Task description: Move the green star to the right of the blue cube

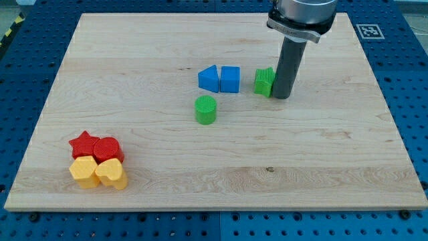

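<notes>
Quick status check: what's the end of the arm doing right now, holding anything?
My tip: a bare rod with no jaws, so it holds nothing. It sits against the view's right side of the green star, which lies to the view's right of the blue cube.

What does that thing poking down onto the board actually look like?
It is my arm's end: a straight, dark grey rod under a wider silver-grey metal collar with a dark band. My tip is blunt and round. No cables or markings show. There is no gripper.
</notes>
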Robot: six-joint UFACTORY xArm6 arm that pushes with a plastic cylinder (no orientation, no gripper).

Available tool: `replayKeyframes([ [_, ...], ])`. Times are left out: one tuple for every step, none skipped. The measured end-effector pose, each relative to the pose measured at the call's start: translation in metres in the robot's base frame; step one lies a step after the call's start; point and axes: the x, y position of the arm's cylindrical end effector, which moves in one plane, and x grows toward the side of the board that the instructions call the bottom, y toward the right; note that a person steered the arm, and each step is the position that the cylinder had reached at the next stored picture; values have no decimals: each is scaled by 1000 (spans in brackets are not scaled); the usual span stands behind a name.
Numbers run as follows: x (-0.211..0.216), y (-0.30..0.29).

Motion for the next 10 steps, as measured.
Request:
replayKeyframes([
  [2, 17],
  [0, 55],
  [-19, 87],
  [-29, 85],
  [-24, 63],
  [-18, 48],
  [-18, 32],
  [-18, 15],
  [-18, 0],
  [-18, -11],
])
